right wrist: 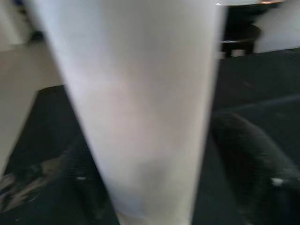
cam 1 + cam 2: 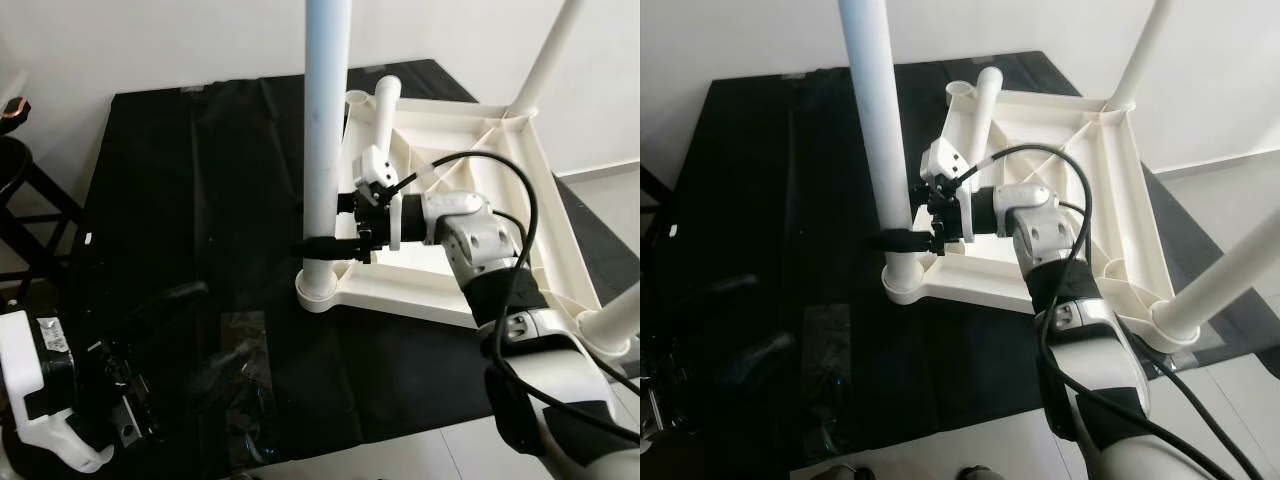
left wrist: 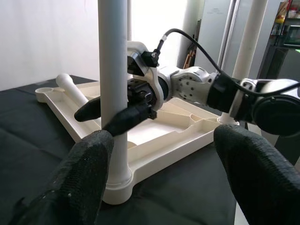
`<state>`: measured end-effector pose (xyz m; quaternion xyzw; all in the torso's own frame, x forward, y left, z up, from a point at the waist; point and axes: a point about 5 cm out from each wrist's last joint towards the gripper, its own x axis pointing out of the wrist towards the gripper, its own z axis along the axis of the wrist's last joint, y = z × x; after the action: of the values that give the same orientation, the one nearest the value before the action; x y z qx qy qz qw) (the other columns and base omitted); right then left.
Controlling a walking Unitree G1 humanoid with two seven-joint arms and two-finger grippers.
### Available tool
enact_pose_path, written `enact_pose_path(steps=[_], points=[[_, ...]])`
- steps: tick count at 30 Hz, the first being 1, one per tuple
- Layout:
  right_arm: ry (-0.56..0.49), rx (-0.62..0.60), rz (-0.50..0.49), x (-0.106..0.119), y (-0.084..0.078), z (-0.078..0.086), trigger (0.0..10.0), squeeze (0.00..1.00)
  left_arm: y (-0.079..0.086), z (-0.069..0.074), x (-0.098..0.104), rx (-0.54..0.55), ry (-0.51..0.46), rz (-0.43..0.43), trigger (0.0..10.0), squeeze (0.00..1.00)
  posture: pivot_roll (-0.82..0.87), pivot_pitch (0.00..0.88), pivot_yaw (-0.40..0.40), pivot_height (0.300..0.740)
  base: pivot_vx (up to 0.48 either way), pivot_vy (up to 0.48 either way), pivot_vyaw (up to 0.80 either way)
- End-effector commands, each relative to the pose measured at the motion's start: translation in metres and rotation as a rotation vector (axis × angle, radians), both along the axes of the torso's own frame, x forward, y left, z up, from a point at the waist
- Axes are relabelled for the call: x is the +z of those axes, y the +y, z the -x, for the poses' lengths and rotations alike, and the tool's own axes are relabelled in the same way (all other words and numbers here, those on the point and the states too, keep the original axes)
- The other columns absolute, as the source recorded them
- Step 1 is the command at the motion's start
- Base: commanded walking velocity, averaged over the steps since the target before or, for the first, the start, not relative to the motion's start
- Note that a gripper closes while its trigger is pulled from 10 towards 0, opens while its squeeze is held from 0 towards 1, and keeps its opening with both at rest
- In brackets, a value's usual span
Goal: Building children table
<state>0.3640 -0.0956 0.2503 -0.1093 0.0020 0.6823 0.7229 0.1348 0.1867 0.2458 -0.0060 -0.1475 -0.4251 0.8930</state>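
Gripping the near upright leg (image 2: 325,130) just above its socket, the right end effector (image 2: 322,243) has one black finger on each side of the white tube. That leg stands in a corner of the upturned white tabletop (image 2: 470,190), which lies on a black sheet (image 2: 180,200) on a work table. A loose leg (image 2: 385,105) lies slanted inside the frame. The left end effector (image 3: 168,183) hovers low nearby, fingers spread apart and empty.

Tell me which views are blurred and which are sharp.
Right wrist view: soft, the white leg too close to focus. Left wrist view: left pincer's fingers blurred, right pincer on the leg sharp. Eye views: sharp, black sheet underexposed.
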Motion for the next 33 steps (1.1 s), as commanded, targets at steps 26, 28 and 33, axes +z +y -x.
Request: enact_pose_path(steps=[26, 28, 33], points=[[-0.031, -0.956, -0.128, -0.080, 0.026, 0.081, 0.0, 0.00, -0.007, -0.010, -0.004, -0.057, -0.006, -0.002, 10.0, 0.00, 0.03, 0.151, -0.011, 0.740, 0.000, 0.000, 0.00], [-0.028, -0.915, -0.131, -0.080, 0.032, 0.079, 0.0, 0.00, -0.007, -0.012, -0.004, -0.062, -0.008, -0.002, 10.0, 0.00, 0.04, 0.148, -0.013, 0.740, 0.000, 0.000, 0.00], [-0.003, -0.860, -0.124, -0.077, 0.035, 0.072, 0.1, 0.00, -0.003, -0.016, -0.001, -0.049, -0.036, -0.004, 10.0, 0.00, 0.05, 0.126, -0.014, 0.740, 0.000, 0.000, 0.00]])
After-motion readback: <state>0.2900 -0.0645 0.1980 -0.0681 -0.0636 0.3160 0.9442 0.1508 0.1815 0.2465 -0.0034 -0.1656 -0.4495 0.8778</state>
